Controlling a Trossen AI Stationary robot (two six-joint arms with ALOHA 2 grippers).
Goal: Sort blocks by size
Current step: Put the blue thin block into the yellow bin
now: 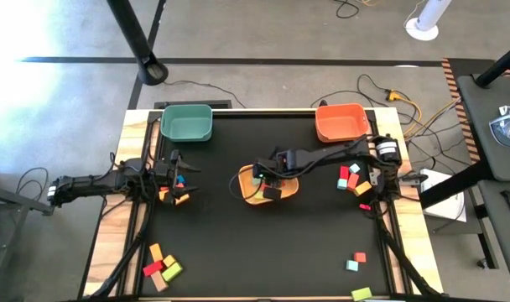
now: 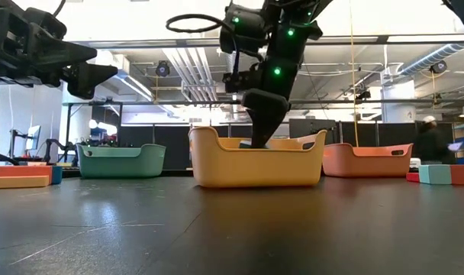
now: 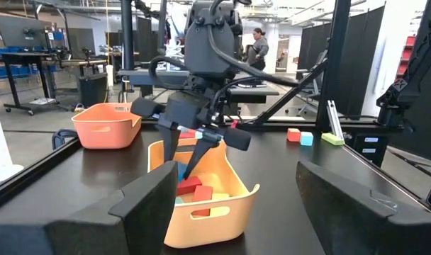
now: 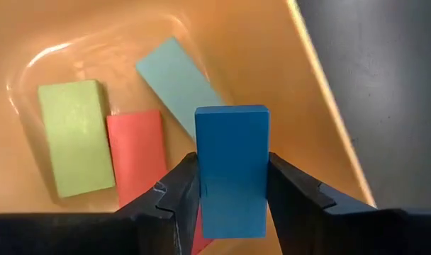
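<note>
Right gripper (image 4: 232, 188) hangs inside the yellow bin (image 1: 248, 195), jaws clamped on a blue block (image 4: 232, 166), long axis running along the fingers, above four blocks. Left gripper (image 3: 230, 205) waits nearby, jaws wide.

The right gripper (image 4: 233, 205), carrying a blue block (image 4: 232, 166), is filling the yellow bin (image 1: 248, 197) at mid-table, its floor crowded by four blocks. Bare black mat (image 1: 263, 252) is lying open on the near side; block clusters are flanking left and right.
</note>
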